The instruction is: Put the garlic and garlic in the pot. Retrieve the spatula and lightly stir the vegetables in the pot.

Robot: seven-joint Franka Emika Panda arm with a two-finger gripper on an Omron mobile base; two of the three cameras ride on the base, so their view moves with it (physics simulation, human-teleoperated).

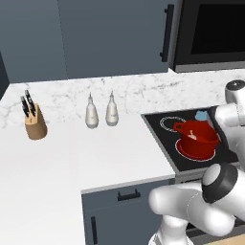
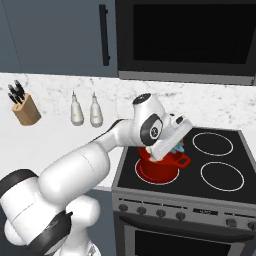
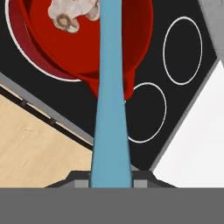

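Observation:
The red pot (image 3: 83, 48) stands on the stove's front left burner, also seen as the pot (image 1: 196, 142) and the pot (image 2: 159, 169). Pinkish-beige garlic (image 3: 70, 15) lies inside it, partly cut off by the hand view's top edge. My gripper (image 3: 110, 179) hovers above the pot's rim and is shut on the light-blue spatula (image 3: 110, 109). Its handle runs from between my fingers out over the pot, beside the garlic. In the right base view the hand (image 2: 170, 136) tilts over the pot, with a bit of the spatula (image 2: 178, 148) showing under it.
The black stovetop (image 2: 220, 160) has more ringed burners to the right of the pot. On the white counter stand a knife block (image 1: 35, 123) and two pale bottles (image 1: 92, 115). A dark microwave (image 2: 190, 35) hangs above the stove.

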